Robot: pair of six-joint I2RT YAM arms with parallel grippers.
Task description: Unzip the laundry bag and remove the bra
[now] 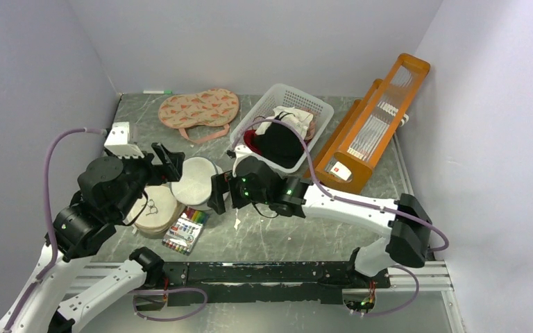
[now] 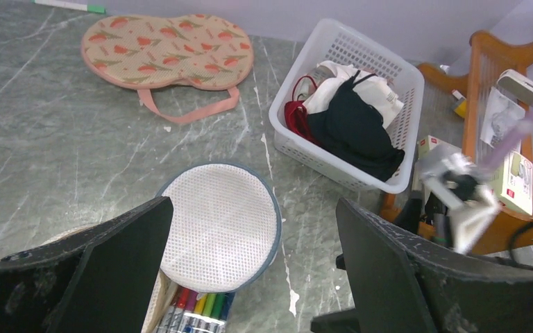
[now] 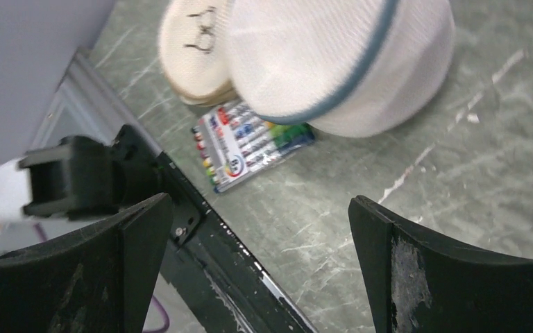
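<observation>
The laundry bag [image 1: 196, 182] is a round white mesh bag with a dark zipper rim, lying shut on the table; it also shows in the left wrist view [image 2: 218, 225] and in the right wrist view [image 3: 340, 62]. The bra is in the white basket. My left gripper [image 1: 170, 163] is open and empty, hovering just left of and above the bag [image 2: 253, 205]. My right gripper [image 1: 220, 192] is open and empty, close to the bag's right side, with bare table between its fingers [image 3: 258, 201].
A beige embroidery hoop [image 1: 154, 208] and a pack of markers [image 1: 186, 229] lie against the bag's near left. A pink tulip-print pouch [image 1: 199, 109] lies at the back. A white basket [image 1: 305, 104] holds black, white and red garments. An orange wooden rack [image 1: 371, 125] stands right.
</observation>
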